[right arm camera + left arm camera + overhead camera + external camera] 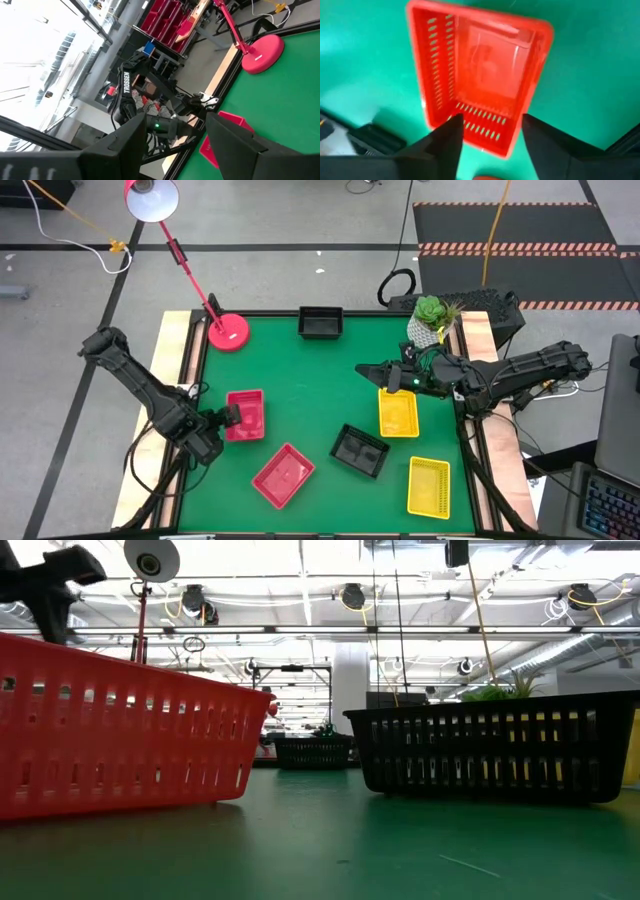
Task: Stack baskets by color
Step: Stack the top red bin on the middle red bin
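Six baskets show on the green table. A red basket (246, 415) sits flat at the left, a second red one (283, 475) near the front. One black basket (320, 323) is at the far edge, another (360, 450) in the middle front. Two yellow ones (398, 412) (429, 486) lie at the right. My left gripper (490, 145) is open and slants down over the left red basket (480, 75); its fingers stand apart at the wall facing the arm. My right gripper (175, 145) is open and level, high above the table (372, 370), with nothing between its fingers. My left gripper is open at the red basket's wall (480, 132) that faces the arm, coming from above at a slant. One fingertip (451, 127) overlaps that wall in the wrist view. Whether it touches I cannot tell. The basket rests flat on the table.
A pink-red lamp base (229, 332) stands at the far left corner, its arm reaching beyond the table. A white plant pot (428, 320) stands at the far right. Open green table (300, 380) lies in the middle. Wooden strips edge the left and right sides.
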Controlling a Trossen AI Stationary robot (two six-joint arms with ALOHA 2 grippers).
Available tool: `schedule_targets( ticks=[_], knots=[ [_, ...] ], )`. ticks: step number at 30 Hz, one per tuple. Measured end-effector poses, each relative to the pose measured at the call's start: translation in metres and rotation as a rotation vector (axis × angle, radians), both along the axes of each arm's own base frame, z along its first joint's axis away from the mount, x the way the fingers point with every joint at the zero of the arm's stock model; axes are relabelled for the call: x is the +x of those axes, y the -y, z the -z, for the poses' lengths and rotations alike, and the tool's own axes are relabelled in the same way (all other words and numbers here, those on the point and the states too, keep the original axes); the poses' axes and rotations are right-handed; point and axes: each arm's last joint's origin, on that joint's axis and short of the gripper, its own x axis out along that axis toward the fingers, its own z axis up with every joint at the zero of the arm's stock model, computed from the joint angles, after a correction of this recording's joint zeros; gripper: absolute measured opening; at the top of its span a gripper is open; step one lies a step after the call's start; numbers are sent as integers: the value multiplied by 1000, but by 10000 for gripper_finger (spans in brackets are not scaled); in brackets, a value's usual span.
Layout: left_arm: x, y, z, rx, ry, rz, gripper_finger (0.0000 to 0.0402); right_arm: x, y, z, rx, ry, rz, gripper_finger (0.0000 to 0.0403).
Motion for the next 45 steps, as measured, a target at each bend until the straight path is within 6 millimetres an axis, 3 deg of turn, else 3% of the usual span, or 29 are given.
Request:
schedule_targets(
  ticks=[5,9,13,17,24,28,31,39,45],
  knots=[
    [-6,-5,-21,-13,23,-68,246,0,0,0,-2,0,-2,201],
    [-10,-9,-47,-118,118,-267,247,0,0,0,-8,-2,-3,201],
    [-10,-11,-75,-365,330,-605,224,2,0,1,-13,-8,-2,201],
    [-13,-22,-88,-586,577,-1113,181,5,-1,5,-14,-22,-1,201],
    [-30,-45,-86,-650,621,-1869,91,12,-1,12,-10,-47,50,201],
    [-32,-48,-84,-721,589,-2099,51,13,-1,13,-11,-51,56,201],
    [-34,-52,-86,-821,707,-2347,31,15,-1,15,-13,-62,61,201],
    [-53,-66,-65,-833,680,-2645,12,12,-12,14,5,-52,57,201],
    [-59,-71,-39,-882,633,-2660,5,11,-19,14,5,-51,29,201]
  ],
)
